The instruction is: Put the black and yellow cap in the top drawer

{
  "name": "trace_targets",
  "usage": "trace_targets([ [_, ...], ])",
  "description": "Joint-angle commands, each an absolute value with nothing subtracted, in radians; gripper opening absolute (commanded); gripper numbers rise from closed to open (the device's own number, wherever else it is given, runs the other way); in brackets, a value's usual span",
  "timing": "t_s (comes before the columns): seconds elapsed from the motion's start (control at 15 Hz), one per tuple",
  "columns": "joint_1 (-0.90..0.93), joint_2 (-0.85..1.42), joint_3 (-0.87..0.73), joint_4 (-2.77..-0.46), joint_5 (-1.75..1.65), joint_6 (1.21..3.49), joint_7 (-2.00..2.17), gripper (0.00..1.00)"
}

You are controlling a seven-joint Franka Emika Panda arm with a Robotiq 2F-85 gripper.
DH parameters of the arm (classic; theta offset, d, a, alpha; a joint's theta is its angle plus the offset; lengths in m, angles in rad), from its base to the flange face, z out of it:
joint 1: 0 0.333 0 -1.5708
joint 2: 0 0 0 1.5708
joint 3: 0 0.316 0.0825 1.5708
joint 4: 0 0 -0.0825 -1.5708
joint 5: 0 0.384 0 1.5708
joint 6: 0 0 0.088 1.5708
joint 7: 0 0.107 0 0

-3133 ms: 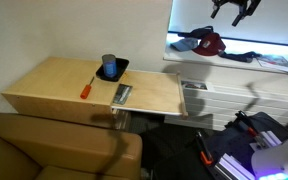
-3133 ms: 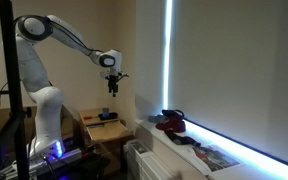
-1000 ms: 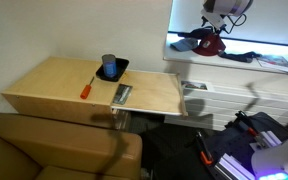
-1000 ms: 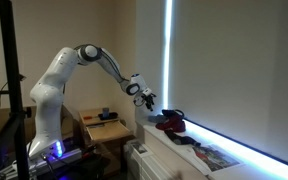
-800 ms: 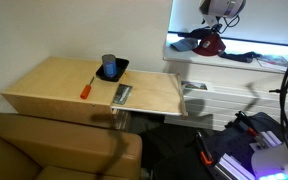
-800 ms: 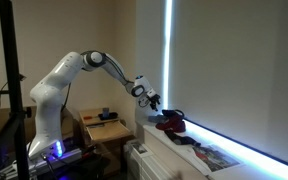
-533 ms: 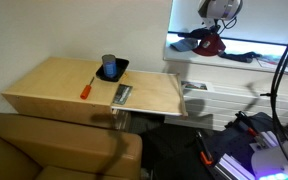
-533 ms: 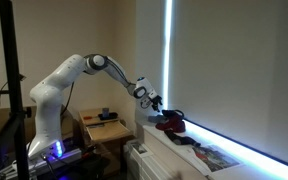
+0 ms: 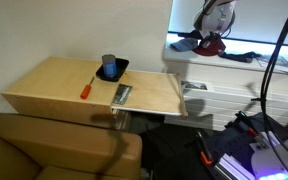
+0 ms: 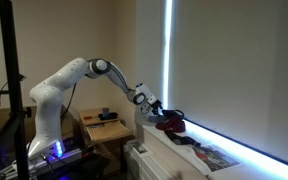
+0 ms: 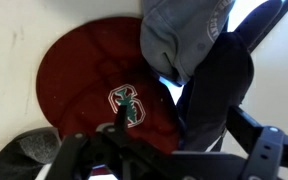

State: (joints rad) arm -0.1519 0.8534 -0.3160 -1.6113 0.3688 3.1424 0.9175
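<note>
end effector: your fingers stand wide apart at the bottom of the wrist view, holding nothing | poised over the red cap, contact unclear | black-yellow cap: dark crown right of centre, against the red cap, touching grey cloth; brim hidden

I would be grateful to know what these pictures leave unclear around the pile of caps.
Robotiq gripper: blurred in an exterior view and cut by the wrist view's lower edge; open, contact unclear.
Soft black and yellow cap: wrist view, grey fabric overlaps it; yellow brim unseen.
</note>
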Motion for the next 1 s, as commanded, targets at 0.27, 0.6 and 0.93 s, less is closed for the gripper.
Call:
trace_targets([
  [0.27,-0.127,1.149,-0.333,-1.341,0.438,3.415,0.969,1.0],
  [0.6,-0.041,1.342,-0.523,-1.128,0.578,3.404,1.062,1.0],
  [0.93,0.009,1.457,-0.737,-1.048,0.734,3.352,1.156,0.72],
])
